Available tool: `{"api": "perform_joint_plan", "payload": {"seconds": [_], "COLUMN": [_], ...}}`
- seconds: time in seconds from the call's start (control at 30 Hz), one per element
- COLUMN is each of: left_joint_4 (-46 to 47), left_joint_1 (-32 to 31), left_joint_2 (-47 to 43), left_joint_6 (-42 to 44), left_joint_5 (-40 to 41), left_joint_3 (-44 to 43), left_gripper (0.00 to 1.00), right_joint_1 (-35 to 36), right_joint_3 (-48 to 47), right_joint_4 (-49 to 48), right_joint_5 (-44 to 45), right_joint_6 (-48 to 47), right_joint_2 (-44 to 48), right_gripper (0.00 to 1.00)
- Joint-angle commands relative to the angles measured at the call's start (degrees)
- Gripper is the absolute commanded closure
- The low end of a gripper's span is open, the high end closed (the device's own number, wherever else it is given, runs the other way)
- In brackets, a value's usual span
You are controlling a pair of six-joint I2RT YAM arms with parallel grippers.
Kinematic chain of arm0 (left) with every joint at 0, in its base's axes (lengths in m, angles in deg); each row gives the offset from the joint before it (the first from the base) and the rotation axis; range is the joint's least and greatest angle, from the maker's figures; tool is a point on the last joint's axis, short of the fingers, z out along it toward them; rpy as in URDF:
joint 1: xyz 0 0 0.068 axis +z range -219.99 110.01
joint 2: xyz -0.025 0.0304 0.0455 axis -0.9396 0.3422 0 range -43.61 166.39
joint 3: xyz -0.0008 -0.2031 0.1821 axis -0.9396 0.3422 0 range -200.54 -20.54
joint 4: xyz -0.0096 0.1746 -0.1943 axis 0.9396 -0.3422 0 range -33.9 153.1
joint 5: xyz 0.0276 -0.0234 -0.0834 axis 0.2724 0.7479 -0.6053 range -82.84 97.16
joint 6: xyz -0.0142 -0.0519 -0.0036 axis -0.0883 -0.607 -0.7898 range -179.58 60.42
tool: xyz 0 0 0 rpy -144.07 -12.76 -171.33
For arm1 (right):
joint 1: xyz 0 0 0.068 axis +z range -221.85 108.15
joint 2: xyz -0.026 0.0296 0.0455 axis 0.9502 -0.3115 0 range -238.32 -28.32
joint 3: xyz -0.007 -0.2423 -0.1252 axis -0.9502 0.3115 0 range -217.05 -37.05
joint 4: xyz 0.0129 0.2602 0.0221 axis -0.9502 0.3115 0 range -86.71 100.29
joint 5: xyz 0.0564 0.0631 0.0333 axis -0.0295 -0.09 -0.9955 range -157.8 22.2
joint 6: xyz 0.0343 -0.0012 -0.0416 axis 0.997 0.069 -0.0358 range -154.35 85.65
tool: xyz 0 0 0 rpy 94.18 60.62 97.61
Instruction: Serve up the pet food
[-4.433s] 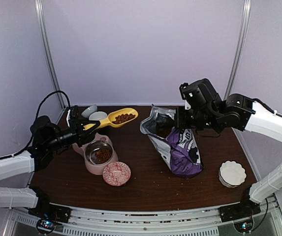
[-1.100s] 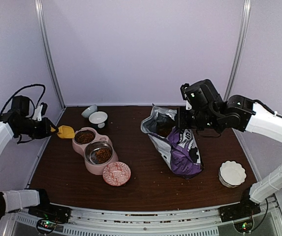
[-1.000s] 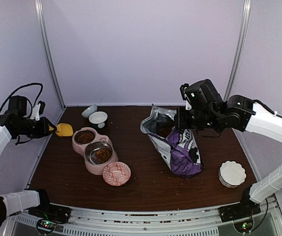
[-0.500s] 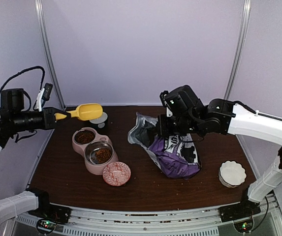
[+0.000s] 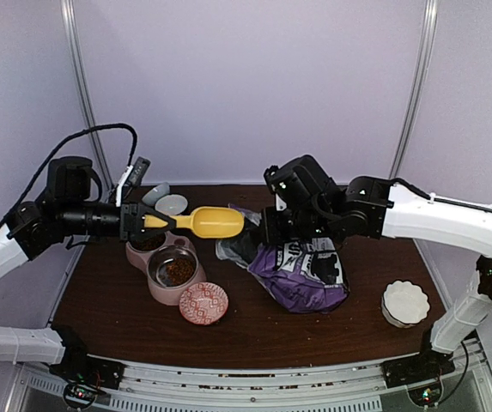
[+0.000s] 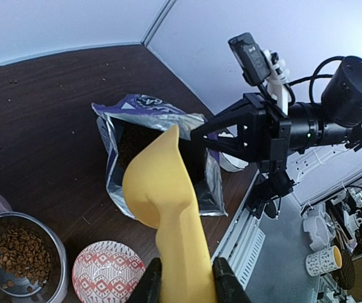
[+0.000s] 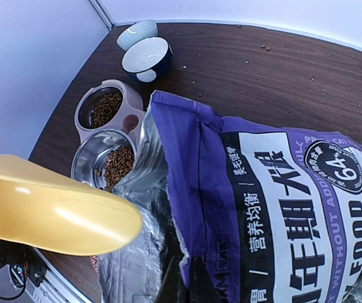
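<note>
Yellow scoop [image 5: 207, 222] has swung from the upper left to the bag [image 5: 306, 275] mouth at centre; the bag has tilted left. Only the left wrist view shows kibble [image 6: 133, 142] inside it. The left fingers [image 6: 150, 284] clamp the scoop handle; the right fingers [image 5: 271, 232], closed, pinch the bag's rim.

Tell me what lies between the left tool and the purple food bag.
The yellow plastic scoop, gripped by the left tool, points at the purple food bag: top view.

Kibble [image 5: 178, 269] in feeder [image 5: 167, 299]; scoop [image 5: 214, 223] between feeder, bag [image 5: 301, 279]
</note>
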Motion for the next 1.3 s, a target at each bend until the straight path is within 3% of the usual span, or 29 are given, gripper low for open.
{"api": "perform_joint_plan", "payload": {"seconds": [0.0, 0.2, 0.5, 0.57, 0.77, 0.87, 1.03, 1.27], "left_joint_4": [5.45, -1.37, 5.93, 7.38, 9.63, 8.95, 6.47, 4.12], "left_joint_1": [-1.94, -3.78, -10.02, -10.32, -10.52, -10.50, -10.53, -10.62], "left_joint_2": [3.61, 11.58, 25.72, 28.52, 30.60, 29.96, 27.91, 27.63], "left_joint_6": [-0.96, 0.10, -3.26, -5.49, -7.93, -7.98, -7.71, -7.23], "left_joint_5": [2.47, 9.40, 11.69, 11.62, 13.41, 14.47, 17.08, 20.76], "left_joint_3": [-0.41, -2.61, -3.24, -3.23, -2.40, -2.24, -2.36, -2.23], "left_gripper": [1.00, 1.00, 1.00, 1.00, 1.00, 1.00, 1.00, 1.00], "right_joint_1": [0.61, 1.06, 1.94, 1.92, 1.59, -0.44, -8.06, -17.30], "right_joint_3": [-1.56, -1.84, -4.00, -4.15, -0.86, 3.66, 15.51, 32.51], "right_joint_4": [0.36, 0.11, -0.18, 0.16, 3.15, 4.46, 3.39, -3.50], "right_joint_5": [-0.19, -0.35, -1.05, -0.85, 4.79, 6.65, 3.47, -6.59], "right_joint_6": [0.78, 0.62, -0.07, -0.06, -0.04, 0.66, 2.84, 5.38], "right_joint_2": [-0.23, -0.32, -1.39, -1.24, 3.81, 8.03, 16.47, 23.72], "right_gripper": [1.00, 1.00, 1.00, 0.92, 0.33, 0.18, 0.12, 0.15]}}
